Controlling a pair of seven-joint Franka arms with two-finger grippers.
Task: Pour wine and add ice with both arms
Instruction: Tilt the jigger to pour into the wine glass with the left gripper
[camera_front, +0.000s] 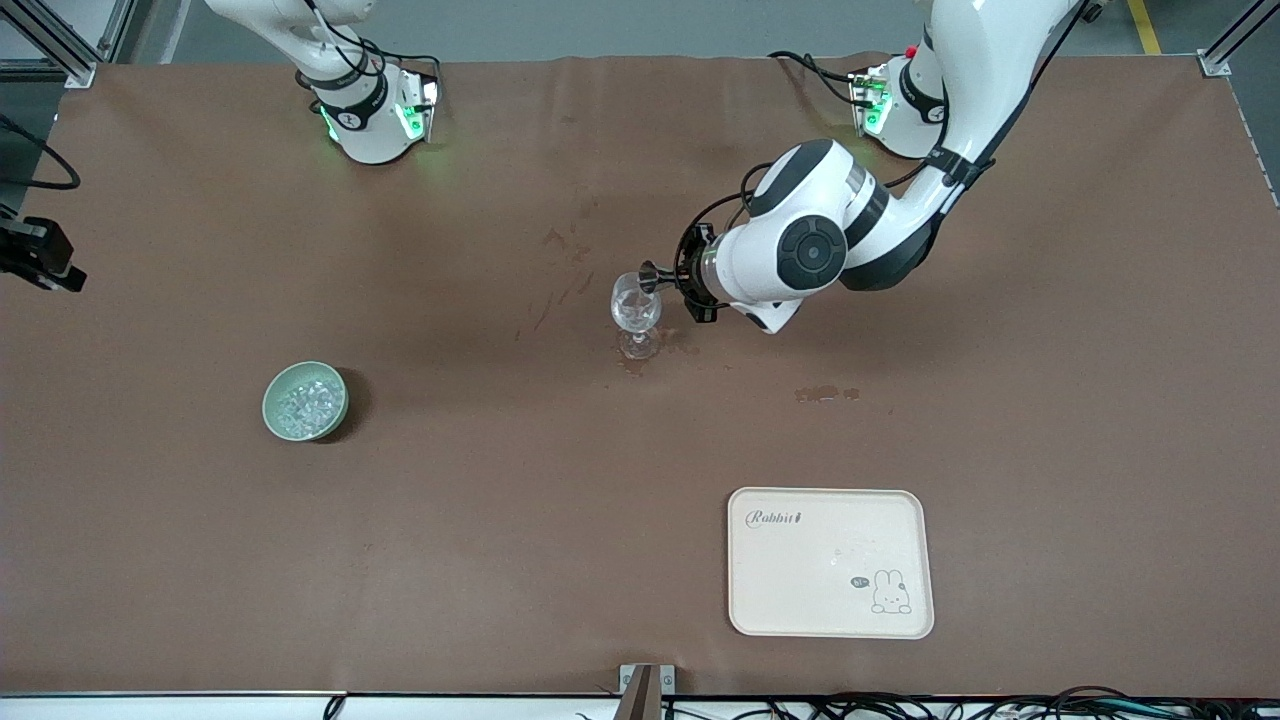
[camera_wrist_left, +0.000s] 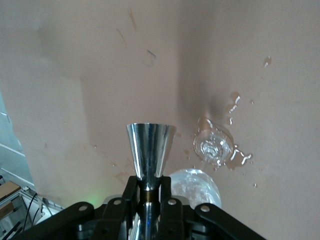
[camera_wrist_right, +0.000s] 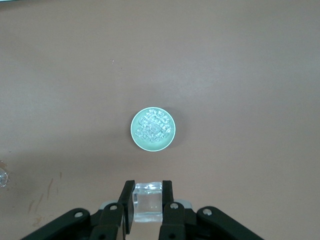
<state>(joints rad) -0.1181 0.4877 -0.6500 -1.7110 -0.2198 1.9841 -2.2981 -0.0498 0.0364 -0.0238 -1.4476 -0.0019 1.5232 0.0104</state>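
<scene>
The ice (camera_front: 305, 405) is a glittering heap of small clear chunks in a pale green bowl (camera_front: 274, 395) on the bench toward the right arm's end. One larger clear ice cube (camera_wrist_right: 148, 202) sits clamped between the right gripper (camera_wrist_right: 148, 206) jaws, over the bench.

Desk (camera_front: 500, 560) is plain matte brown, with darker wet blotches mid-frame. Pale green bowl (camera_front: 305, 401) at centre-left holds glittery whitish ice (camera_front: 303, 404). The tray (camera_front: 830, 562) at lower right is cream with a little rabbit drawing and "Rabbit" lettering. Wine glass (camera_front: 636, 305) is clear. Arms are white with black caps; bases glow green.
</scene>
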